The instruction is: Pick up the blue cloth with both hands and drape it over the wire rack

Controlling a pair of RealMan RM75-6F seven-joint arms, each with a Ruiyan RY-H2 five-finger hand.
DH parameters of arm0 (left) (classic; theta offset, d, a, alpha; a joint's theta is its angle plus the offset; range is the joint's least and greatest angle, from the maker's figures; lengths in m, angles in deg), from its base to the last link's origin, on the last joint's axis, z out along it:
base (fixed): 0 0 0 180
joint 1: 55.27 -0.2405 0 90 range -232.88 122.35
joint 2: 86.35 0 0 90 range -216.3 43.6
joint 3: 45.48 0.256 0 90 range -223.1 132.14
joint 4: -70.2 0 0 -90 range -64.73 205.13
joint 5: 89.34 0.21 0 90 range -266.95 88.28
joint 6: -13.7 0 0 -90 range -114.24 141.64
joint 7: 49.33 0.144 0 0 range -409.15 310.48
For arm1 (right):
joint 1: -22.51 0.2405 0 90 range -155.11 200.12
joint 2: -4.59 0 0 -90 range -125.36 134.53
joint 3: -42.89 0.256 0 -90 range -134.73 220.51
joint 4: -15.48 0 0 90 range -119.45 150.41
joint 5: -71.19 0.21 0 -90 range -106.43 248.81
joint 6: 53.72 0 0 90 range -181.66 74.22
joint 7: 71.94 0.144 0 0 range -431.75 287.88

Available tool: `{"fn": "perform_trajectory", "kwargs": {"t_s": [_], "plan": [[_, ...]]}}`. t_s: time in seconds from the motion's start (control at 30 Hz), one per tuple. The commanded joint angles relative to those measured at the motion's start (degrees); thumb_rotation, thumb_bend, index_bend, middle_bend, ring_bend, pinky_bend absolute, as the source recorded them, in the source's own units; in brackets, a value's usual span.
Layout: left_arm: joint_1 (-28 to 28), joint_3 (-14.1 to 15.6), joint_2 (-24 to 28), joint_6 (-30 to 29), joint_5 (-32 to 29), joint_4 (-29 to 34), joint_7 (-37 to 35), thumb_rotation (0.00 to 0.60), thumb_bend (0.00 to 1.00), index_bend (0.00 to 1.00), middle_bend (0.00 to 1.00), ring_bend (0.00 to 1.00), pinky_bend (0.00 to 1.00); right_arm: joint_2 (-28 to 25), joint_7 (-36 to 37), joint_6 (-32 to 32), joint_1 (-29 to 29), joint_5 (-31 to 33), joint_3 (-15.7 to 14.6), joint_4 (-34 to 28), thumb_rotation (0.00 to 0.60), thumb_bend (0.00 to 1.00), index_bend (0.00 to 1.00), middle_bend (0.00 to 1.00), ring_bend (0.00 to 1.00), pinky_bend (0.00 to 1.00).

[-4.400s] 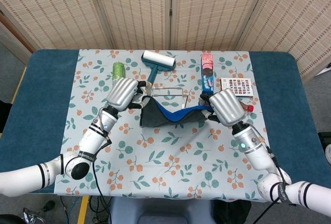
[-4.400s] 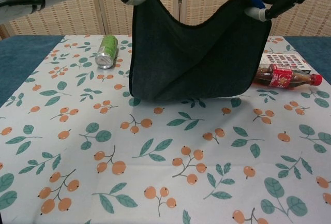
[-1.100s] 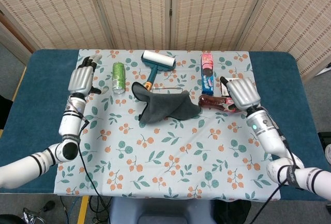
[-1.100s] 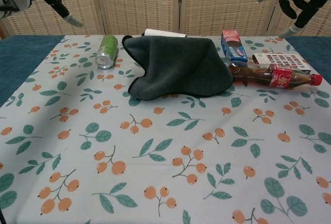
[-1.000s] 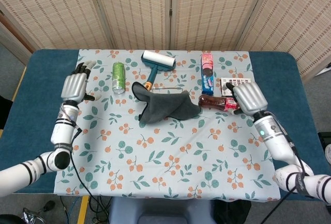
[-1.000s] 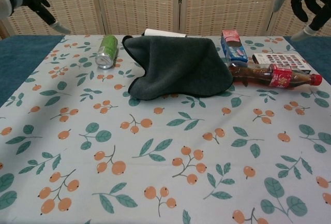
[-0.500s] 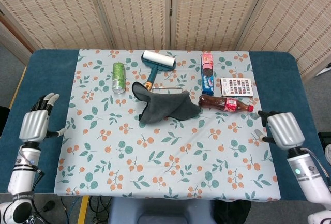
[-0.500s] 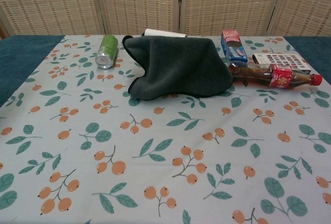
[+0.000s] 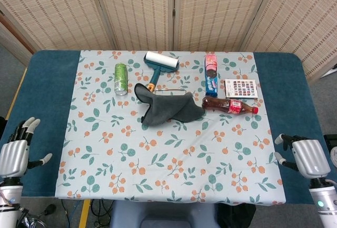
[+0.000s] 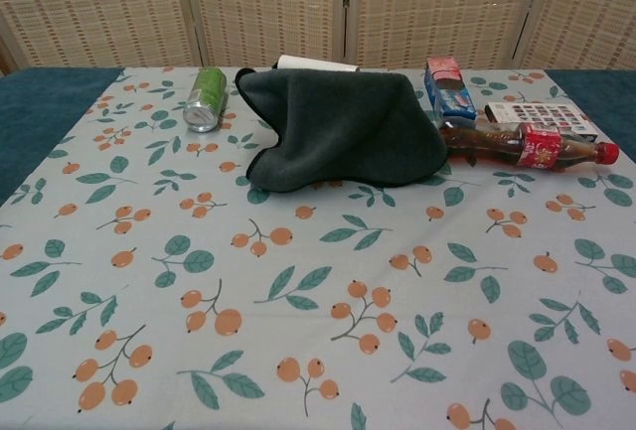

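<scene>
The dark grey-blue cloth hangs draped in a mound over the wire rack, which it hides almost fully. It sits in the middle of the floral tablecloth. My left hand hovers off the table's near left corner, fingers spread, holding nothing. My right hand is low at the near right edge, empty, with its fingers apart. Both hands are far from the cloth and absent from the chest view.
A green can lies left of the cloth. A lint roller is behind it. A red-capped cola bottle lies at its right, with a snack box and a colour card beyond. Folding screens back the table.
Both hands released the cloth onto the rack, opened, and drew back outward and down to the table's near corners. The cloth has stayed still on the rack.
</scene>
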Motion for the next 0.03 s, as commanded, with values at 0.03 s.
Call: {"fn": "perform_trajectory", "kwargs": {"t_s": [0.03], "plan": [[-1.2,0.4,-0.2,-0.5,1.2,0.5,0.3,0.600,0.11,0.10,0.08,0.05,0.18,-0.1,-0.8,0.6,-1.0,-0.4,0.0,-0.4,0.600,0.25,0.47,0.59,0.55,0.62]]}}
